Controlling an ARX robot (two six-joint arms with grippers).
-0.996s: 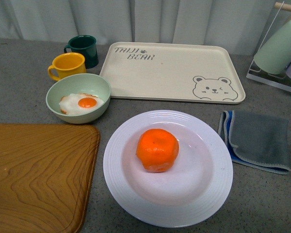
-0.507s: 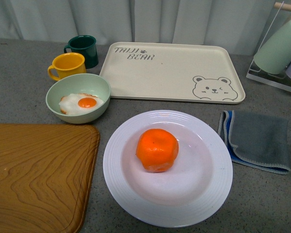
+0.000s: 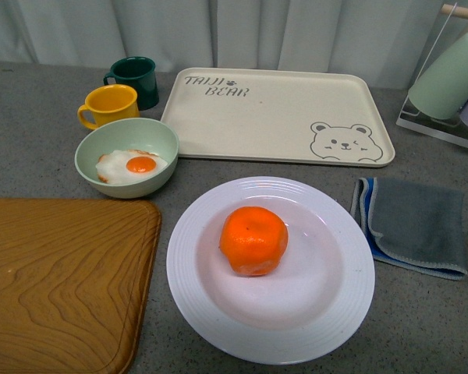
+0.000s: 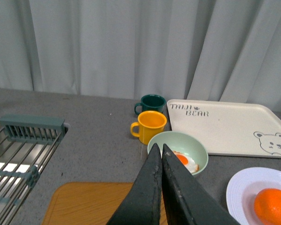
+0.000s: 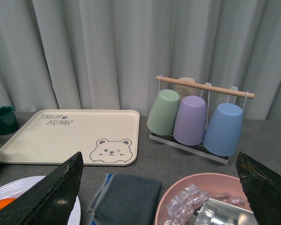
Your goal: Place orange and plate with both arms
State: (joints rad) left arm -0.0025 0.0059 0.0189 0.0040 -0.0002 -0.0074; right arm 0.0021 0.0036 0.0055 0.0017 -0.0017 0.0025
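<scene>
The orange (image 3: 253, 241) sits in the middle of the white plate (image 3: 327, 312) on the grey counter, near the front. Neither gripper shows in the front view. In the left wrist view my left gripper (image 4: 160, 149) is shut and empty, raised above the wooden board (image 4: 89, 206), with the plate (image 4: 241, 190) and orange (image 4: 273, 205) off to one side. In the right wrist view my right gripper (image 5: 161, 164) is open and empty, its fingers (image 5: 56, 192) spread wide; the plate's rim (image 5: 9, 185) and a sliver of the orange (image 5: 0, 204) show at the edge.
A cream bear tray (image 3: 277, 114) lies behind the plate. A green bowl (image 3: 125, 156) with a fried egg, a yellow mug (image 3: 109, 105) and a dark green mug (image 3: 132, 79) stand at the back left. A grey cloth (image 3: 413, 224) lies right. A cup rack (image 5: 196, 117) and a pink bowl of ice (image 5: 201, 201) stand further right.
</scene>
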